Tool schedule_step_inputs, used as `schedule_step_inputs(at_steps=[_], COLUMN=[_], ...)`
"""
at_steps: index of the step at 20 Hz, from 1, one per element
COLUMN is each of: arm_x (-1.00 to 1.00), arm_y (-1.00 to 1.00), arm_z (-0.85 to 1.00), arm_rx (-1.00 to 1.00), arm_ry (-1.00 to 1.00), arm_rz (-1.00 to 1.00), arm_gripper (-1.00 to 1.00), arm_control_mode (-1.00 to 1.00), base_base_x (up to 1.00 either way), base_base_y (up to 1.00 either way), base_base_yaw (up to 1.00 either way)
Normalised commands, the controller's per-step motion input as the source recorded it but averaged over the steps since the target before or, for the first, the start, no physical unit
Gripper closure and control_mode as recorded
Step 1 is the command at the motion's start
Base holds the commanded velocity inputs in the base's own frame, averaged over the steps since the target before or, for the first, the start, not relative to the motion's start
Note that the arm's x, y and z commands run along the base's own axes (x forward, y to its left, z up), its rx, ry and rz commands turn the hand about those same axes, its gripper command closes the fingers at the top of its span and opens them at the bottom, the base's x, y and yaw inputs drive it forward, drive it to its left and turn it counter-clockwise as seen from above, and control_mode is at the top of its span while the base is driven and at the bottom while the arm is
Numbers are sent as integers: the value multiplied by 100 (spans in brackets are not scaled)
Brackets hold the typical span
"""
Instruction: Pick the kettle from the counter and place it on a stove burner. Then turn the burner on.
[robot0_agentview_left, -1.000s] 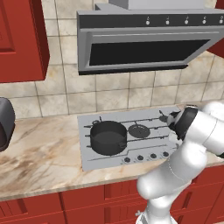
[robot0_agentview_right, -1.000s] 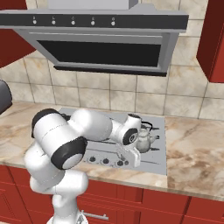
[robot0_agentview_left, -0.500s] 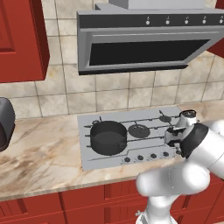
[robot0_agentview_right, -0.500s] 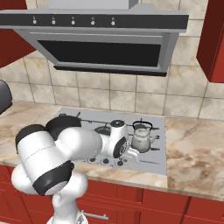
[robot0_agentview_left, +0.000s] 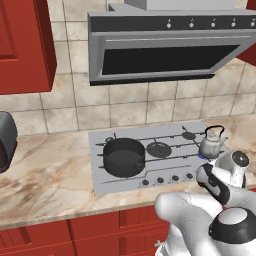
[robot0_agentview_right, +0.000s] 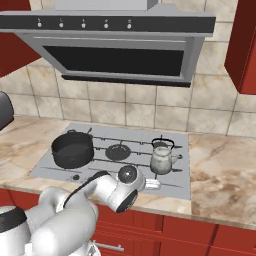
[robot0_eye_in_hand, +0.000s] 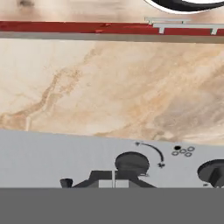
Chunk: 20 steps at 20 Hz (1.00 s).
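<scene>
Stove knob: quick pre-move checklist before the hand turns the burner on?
1. Kettle on the stove, upright over a right-side burner: ok.
2. Kettle released, hand away from it: ok.
3. Hand lined up with a knob just ahead of the fingertips in the hand view: ok.
4. That knob belongs to the kettle's burner: cannot tell.
5. Fingers spread enough to take the knob: cannot tell, tips are mostly cut off.
6. Pot clear of the hand's path, on the stove's left side: ok.

Even, bright rendered light with soft faint shadows, no glare, slightly blurry low-detail textures throughout
</scene>
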Motion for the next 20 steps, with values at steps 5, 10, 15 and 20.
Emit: schedule_step_inputs(at_steps=[5,10,15,20], arm_x=[-76,-18,-49,-1], arm_y=[1,0,0,0], arm_z=[0,48,70,0], arm_rx=[0,2,1,0], arm_ry=[2,-13,-38,0], arm_rz=[38,1,0,0], arm_gripper=[100,100,100,100], arm_control_mode=[-100,-100,-100,-100], base_base_x=[0,0,0,0], base_base_y=[0,0,0,0], base_base_yaw=[0,0,0,0])
